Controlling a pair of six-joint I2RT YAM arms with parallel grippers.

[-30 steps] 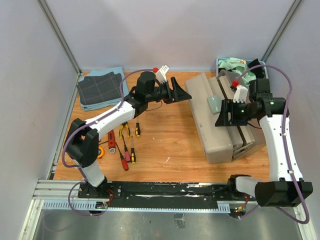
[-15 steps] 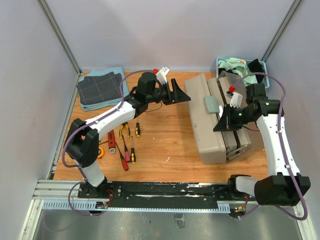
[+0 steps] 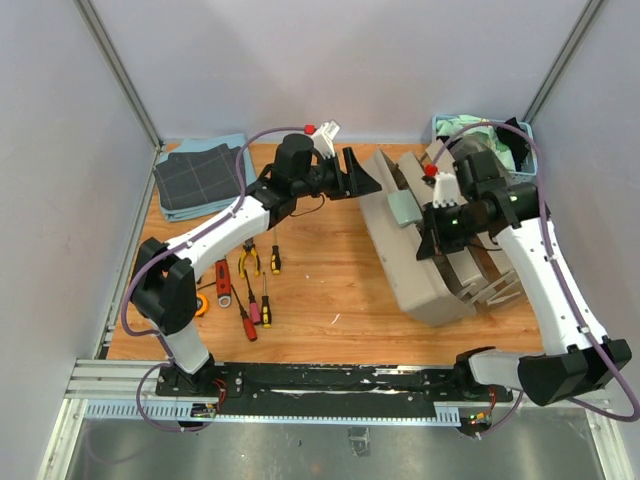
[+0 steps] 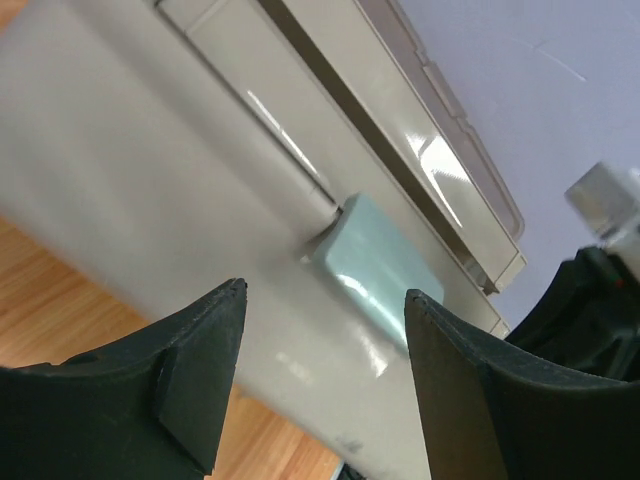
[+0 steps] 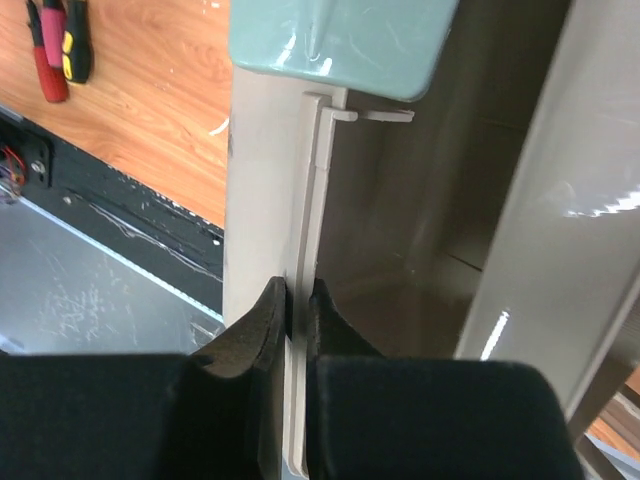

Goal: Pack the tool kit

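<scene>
Top view: the toolbox (image 3: 415, 275) sits at the 3 o'clock side of the desk (image 3: 330, 270), lying skewed; the left tool (image 3: 362, 176) hangs near its 10 o'clock corner, jaws wide apart with nothing in them; the right tool (image 3: 430, 232) is pinched tight on the toolbox beside the green latch (image 3: 405, 207); a second ago that tool was open and the box lay squarer, now its far end has swung toward 11 o'clock.

Left wrist: the box fills the view past the spread fingertips, with the latch between them.

Right wrist: both fingers clamp the thin rim (image 5: 312, 200); latch at 12 o'clock; screwdrivers (image 5: 52, 45) at 10 o'clock.
</scene>
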